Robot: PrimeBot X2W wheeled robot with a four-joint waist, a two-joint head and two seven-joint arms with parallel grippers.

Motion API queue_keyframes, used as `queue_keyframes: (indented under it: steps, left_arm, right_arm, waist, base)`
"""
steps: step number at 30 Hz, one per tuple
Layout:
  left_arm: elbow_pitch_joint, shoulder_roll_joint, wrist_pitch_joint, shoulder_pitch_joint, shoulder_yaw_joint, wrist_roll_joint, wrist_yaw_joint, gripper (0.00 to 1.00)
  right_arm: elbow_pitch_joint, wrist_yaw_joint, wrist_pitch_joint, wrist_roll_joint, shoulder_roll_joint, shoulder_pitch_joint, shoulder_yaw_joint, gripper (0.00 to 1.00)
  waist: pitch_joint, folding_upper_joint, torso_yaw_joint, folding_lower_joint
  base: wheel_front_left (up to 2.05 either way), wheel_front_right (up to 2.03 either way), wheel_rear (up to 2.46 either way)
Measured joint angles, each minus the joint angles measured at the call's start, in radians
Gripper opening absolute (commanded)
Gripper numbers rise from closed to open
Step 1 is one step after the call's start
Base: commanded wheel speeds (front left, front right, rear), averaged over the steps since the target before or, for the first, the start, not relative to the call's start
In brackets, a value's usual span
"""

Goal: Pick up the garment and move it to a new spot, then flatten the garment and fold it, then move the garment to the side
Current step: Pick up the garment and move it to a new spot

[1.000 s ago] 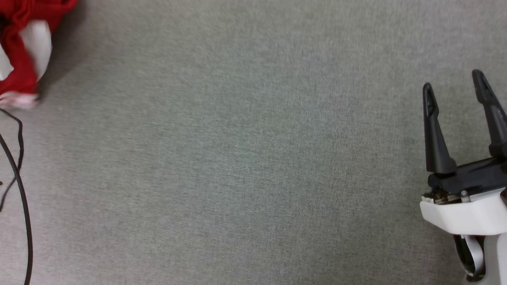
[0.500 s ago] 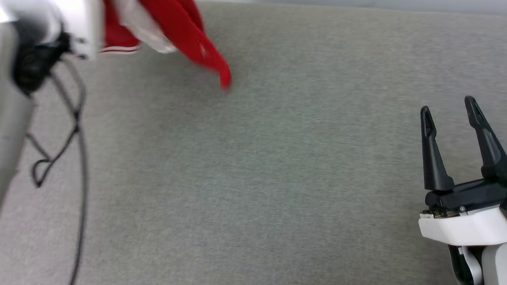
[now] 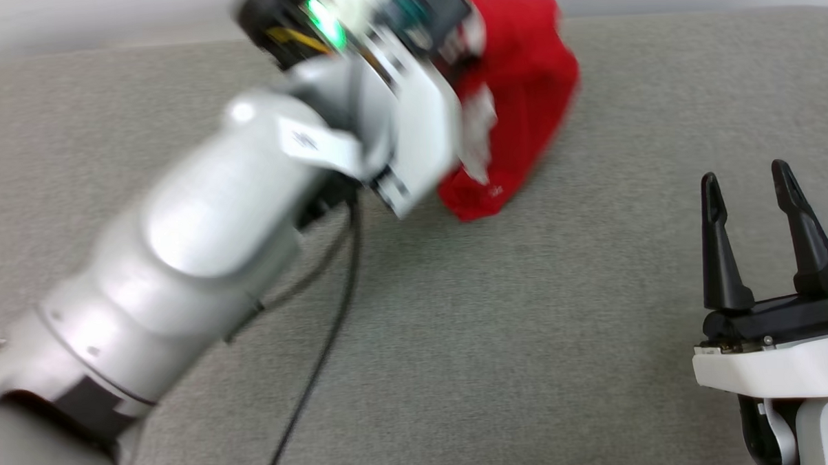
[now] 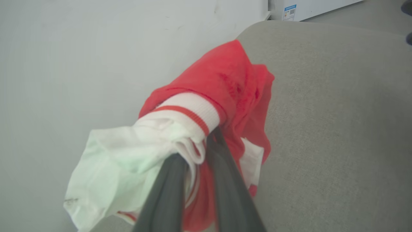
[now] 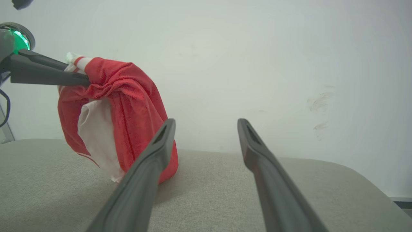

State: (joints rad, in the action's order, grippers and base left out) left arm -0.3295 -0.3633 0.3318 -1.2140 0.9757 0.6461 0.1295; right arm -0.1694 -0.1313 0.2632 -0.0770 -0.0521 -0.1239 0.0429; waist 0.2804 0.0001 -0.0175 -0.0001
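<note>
Head view: the left arm (image 3: 200, 226) reaches up across the grey counter (image 3: 529, 366), its wrist blurred. The left jaws are hidden behind that wrist, so their grip cannot be read here. Just beyond the wrist hangs the garment (image 3: 520, 112), a bunched red mass with white patches. A black cable (image 3: 334, 311) runs beneath the arm. At the lower right the right jaws stand wide apart, with bare counter between the two dark fingers (image 3: 721, 249); the garment lies well ahead of them and to their left.

Left wrist view: the left jaws are nearly closed, and the two fingers (image 4: 167, 193) pinch a fold of white sleeve and red-white striped trim. The rest of the garment (image 4: 225, 83) bulges past the tips, with a pale wall (image 4: 64, 48) to their left and counter to their right.

Right wrist view: the right jaws are spread wide and hold nothing. The garment (image 5: 128, 106) hangs ahead and left of them in a gathered bundle, and its lower end is clear of the counter just behind the left finger (image 5: 145, 180). Its top is clamped by the left jaws, which come in from the left edge beside a green light (image 5: 19, 40).
</note>
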Motion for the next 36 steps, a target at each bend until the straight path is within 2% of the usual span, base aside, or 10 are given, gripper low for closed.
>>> queue_keyframes:
  steps: [8,14,17,19,20,21,25,27,32,36]
  left_arm:
    - [-0.028,0.066,-0.037,0.104,0.25,0.059,0.001,0.0]
    - [-0.044,0.104,0.012,0.238,0.303,0.081,0.001,0.0]
    - [-0.024,0.118,0.067,0.321,0.305,0.041,0.001,0.0]
    - [-0.019,0.122,0.057,0.343,0.306,0.041,0.001,0.0]
    - [-0.022,0.122,0.04,0.341,0.306,0.04,0.001,0.31]
    - [-0.031,0.121,0.015,0.336,0.306,0.034,0.001,1.0]
    - [-0.069,0.128,-0.108,0.307,0.292,0.024,0.0,1.0]
    - [-0.074,0.134,-0.171,0.307,0.264,0.024,-0.02,1.0]
    - [-0.051,0.122,-0.304,0.337,0.2,0.017,-0.098,1.0]
    - [-0.016,0.085,-0.375,0.387,0.159,0.016,-0.172,1.0]
  right_arm:
    - [0.002,0.0,0.0,-0.014,0.0,-0.004,0.015,1.0]
    - [0.007,0.0,0.0,-0.015,0.0,-0.005,0.021,1.0]
    - [0.01,0.0,0.0,-0.015,0.0,-0.01,0.022,1.0]
    - [0.015,0.0,0.0,-0.015,0.0,-0.01,0.024,1.0]
    - [0.017,0.0,0.0,-0.013,0.0,-0.009,0.026,1.0]
    - [0.019,0.0,0.0,-0.012,0.0,-0.009,0.027,1.0]
    - [0.03,0.0,0.0,-0.009,0.0,0.007,0.03,1.0]
    - [0.034,0.0,0.0,-0.008,0.0,0.017,0.029,1.0]
    - [0.049,0.0,0.0,-0.006,0.0,0.057,0.035,1.0]
    - [0.059,0.0,0.0,-0.006,0.0,0.089,0.036,1.0]
  waist:
    - [0.022,0.0,-0.052,0.0001]
    - [0.033,0.0,-0.055,0.0001]
    - [0.036,0.0,-0.053,0.0]
    - [0.034,0.0,-0.047,0.0001]
    - [0.031,0.0,-0.044,0.0001]
    - [0.027,0.0,-0.04,0.0001]
    - [-0.003,0.0,-0.023,0.0001]
    - [-0.025,0.0,-0.014,0.0001]
    - [-0.088,0.0,0.008,0.0001]
    - [-0.134,0.0,0.03,0.0001]
  base:
    - [0.0,0.0,0.0]
    - [0.0,0.0,0.0]
    - [0.0,0.0,0.0]
    - [0.0,0.0,0.0]
    - [0.0,0.0,0.0]
    - [0.0,0.0,0.0]
    - [0.0,0.0,0.0]
    - [0.0,0.0,0.0]
    - [0.0,0.0,0.0]
    - [0.0,0.0,0.0]
